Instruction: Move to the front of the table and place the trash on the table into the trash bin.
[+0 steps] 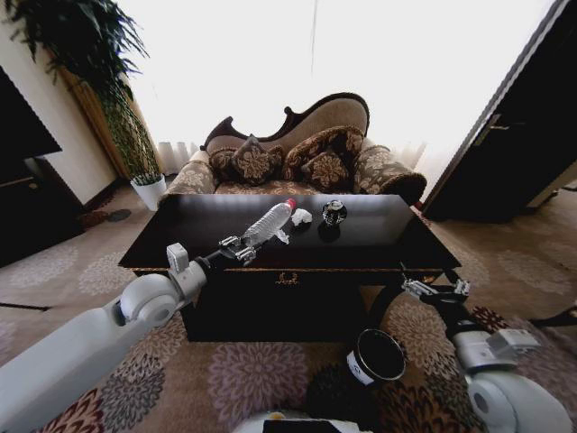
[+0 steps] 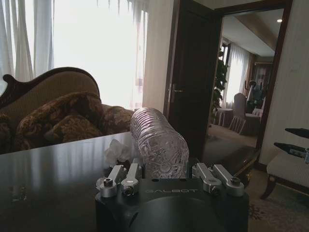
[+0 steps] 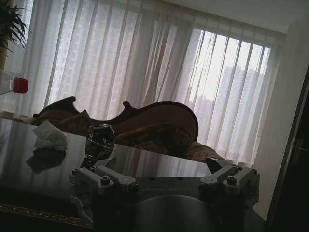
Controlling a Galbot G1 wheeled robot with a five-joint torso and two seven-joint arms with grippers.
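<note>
So the robot is parked in front of the desk (image 1: 180,236) and the first piece of trash looks to be in hand. The left pincer (image 1: 241,249) is out over the near-left part of the desk top and has the clear plastic bottle (image 1: 268,223) clamped by its base end, fingers closed snug on both sides. In the left wrist view the bottle (image 2: 158,145) sticks straight out from between the fingers, red cap end pointing away toward the sofa (image 1: 297,153). It looks lifted off the surface, though I can't say for sure.

The rest of the trash sits further back on the desk: a crumpled white paper wad (image 1: 301,216) just beside the bottle cap, a smaller one by the bottle, and a small dark shiny ball (image 1: 334,212) off to the right, apart from each other.

The trash bin (image 1: 376,356) is on the carpet in front of the desk, down toward the robot's right and well below the held bottle. My read is the next move has to carry the bottle back off the desk edge, across and down over the bin's open mouth before letting go.

The right pincer (image 1: 435,290) hangs wide open and empty near the right front corner of the desk, above the bin.
</note>
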